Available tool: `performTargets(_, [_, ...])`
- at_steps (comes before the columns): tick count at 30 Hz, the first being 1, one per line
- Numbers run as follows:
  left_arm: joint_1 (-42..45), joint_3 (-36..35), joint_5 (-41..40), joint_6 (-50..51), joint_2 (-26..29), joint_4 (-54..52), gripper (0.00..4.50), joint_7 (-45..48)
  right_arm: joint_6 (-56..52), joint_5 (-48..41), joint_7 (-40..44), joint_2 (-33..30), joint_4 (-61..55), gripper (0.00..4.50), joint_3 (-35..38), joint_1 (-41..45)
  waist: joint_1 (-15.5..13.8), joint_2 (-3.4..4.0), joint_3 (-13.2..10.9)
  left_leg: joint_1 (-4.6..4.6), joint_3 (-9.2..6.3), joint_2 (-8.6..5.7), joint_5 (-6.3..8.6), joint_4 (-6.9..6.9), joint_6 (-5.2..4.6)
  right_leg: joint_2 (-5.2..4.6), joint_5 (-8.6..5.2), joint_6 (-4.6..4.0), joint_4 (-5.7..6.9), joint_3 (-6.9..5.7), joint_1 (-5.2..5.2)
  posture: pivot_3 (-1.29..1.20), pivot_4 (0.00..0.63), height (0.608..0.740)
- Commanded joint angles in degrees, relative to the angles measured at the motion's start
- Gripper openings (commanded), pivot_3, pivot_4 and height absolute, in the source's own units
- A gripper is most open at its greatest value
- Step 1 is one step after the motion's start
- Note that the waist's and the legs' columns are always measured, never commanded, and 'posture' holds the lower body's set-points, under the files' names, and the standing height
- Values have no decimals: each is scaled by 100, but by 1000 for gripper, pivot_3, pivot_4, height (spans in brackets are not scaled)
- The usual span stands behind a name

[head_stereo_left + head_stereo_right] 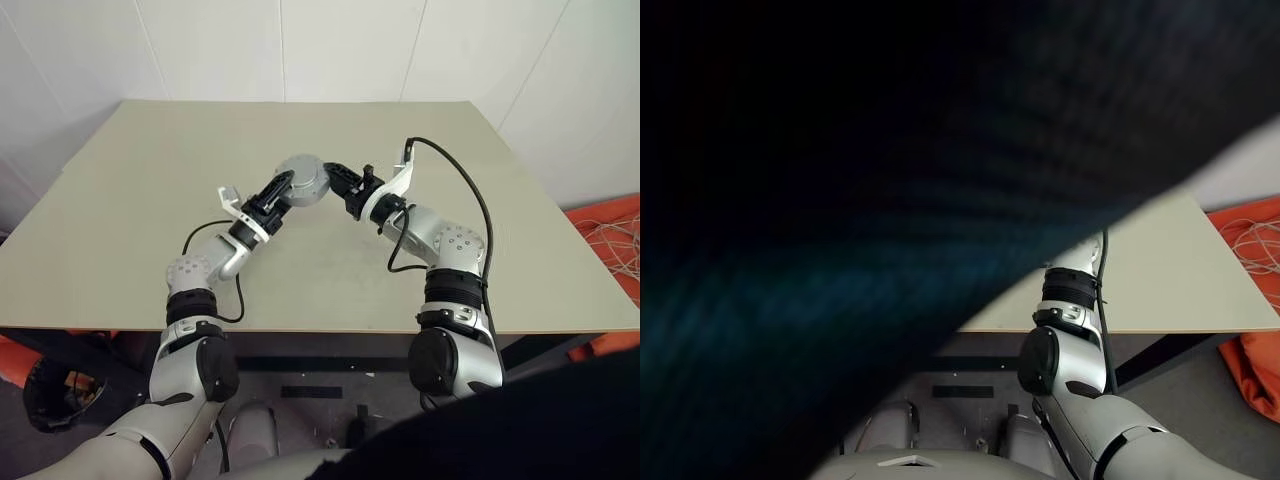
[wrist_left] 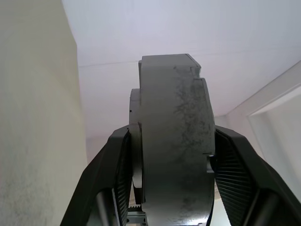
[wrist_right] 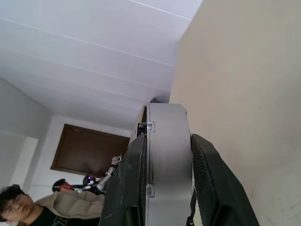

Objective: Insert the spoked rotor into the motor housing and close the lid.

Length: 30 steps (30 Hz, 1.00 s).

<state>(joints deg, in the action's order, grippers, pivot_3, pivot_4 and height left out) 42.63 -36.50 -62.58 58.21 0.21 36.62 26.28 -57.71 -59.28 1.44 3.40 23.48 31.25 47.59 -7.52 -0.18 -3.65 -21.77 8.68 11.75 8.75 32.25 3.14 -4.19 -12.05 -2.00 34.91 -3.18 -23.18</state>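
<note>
Beige table (image 1: pixel 150 200) by white walls (image 1: pixel 200 40); left gripper's jaws pinching the motor housing (image 1: pixel 303 180).

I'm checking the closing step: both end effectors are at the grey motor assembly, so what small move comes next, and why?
Probably ease the right end effector off: the motor housing looks closed, and the left end effector grips it.

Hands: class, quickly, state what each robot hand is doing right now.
Left hand: closed on the motor housing.
Right hand: fingers at the same housing's sides; whether it grips cannot be told.
</note>
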Motion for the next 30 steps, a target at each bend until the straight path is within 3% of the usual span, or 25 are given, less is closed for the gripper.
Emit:
performTargets(1, [247,191,-150,88,-72,-257,2101,187,68,14,57,50,-229,2822,-241,99,-2,0,0,-1,0,0,0,1,0,-1,0,0,0,0,0,0,0,740])
performTargets(2, [244,201,-154,89,-72,-266,2101,187,121,85,81,29,-270,3089,-296,90,0,0,0,-2,0,0,0,1,0,-1,0,0,0,0,0,0,0,740])
performTargets(21, [0,304,-157,10,156,-428,2101,128,1607,986,-61,-189,-89,3089,-537,51,14,1,-1,-1,0,-1,0,2,0,0,1,2,-1,-1,0,0,0,740])
performTargets(25, [-82,344,-67,-141,329,-614,2101,157,2287,1844,277,-618,-294,3089,-992,-172,7,1,-1,-4,0,-1,0,4,0,-1,1,2,-1,-1,0,0,0,740])
performTargets(30, [-72,503,152,-462,517,-834,2101,224,2259,2435,1095,-1426,-1179,3089,-1741,-739,-18,1,-1,-11,-6,-4,0,7,-1,-1,5,9,-4,-1,0,0,0,740])
